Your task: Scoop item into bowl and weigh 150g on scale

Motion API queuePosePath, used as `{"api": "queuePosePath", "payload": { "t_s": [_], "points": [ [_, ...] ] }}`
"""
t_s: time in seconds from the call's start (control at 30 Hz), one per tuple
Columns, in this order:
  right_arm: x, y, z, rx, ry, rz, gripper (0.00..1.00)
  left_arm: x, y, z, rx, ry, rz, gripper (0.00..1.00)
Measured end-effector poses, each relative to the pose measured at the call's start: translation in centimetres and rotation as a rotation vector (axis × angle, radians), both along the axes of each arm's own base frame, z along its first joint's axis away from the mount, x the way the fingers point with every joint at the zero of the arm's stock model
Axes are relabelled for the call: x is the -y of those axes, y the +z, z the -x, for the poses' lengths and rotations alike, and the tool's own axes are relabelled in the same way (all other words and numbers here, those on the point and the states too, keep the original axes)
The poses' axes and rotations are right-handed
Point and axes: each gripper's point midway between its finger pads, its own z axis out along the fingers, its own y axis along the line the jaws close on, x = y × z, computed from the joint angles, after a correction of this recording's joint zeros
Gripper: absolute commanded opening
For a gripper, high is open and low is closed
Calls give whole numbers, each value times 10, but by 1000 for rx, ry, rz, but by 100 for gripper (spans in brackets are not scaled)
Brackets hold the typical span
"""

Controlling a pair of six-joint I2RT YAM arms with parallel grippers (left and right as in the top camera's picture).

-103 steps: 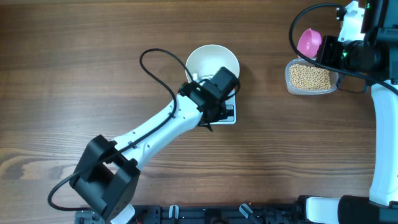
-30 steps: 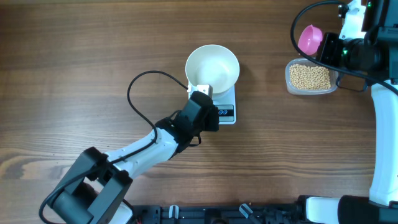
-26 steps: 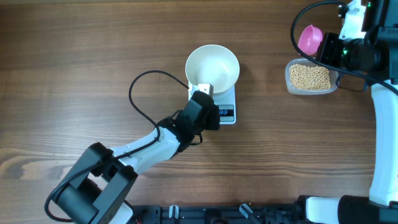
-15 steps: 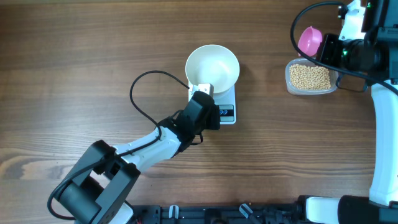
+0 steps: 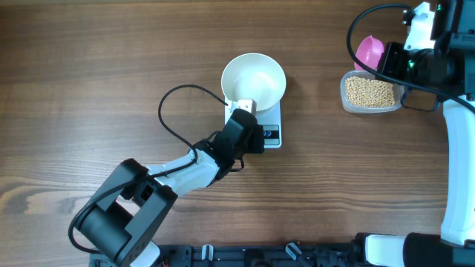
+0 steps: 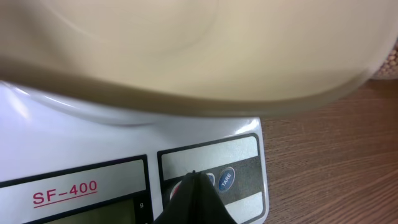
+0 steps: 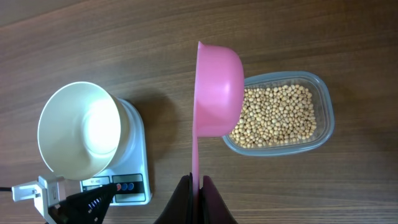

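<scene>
At the right edge of the desk (image 5: 111, 59), beans (image 5: 369, 92) are held in the tub (image 5: 346, 81), just beside the pink scoop (image 5: 367, 50) clamped in the right jaws, the nearer arm. Left jaws are shut, tip over the buttons (image 6: 226, 178) of the scale (image 5: 273, 119); the bowl (image 5: 254, 78) is set on it.

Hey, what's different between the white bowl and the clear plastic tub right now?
The bowl is round and opaque white; the tub is a clear rounded rectangle. The bowl is empty, while the tub holds beans. The bowl sits on the scale; the tub rests directly on the table. Both are open-topped and upright.
</scene>
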Motion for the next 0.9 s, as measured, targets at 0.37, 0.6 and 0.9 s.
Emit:
{"api": "queuePosePath", "payload": {
  "t_s": [0.37, 0.6, 0.9],
  "points": [
    [0, 0, 0, 0, 0, 0, 4, -6, -4, -3, 9, 27, -28, 4],
    [0, 0, 0, 1, 0, 0, 4, -6, -10, -3, -2, 28, -32, 4],
    [0, 0, 0, 1, 0, 0, 4, 1, -11, 3, -27, -9, -5, 4]
  ]
}}
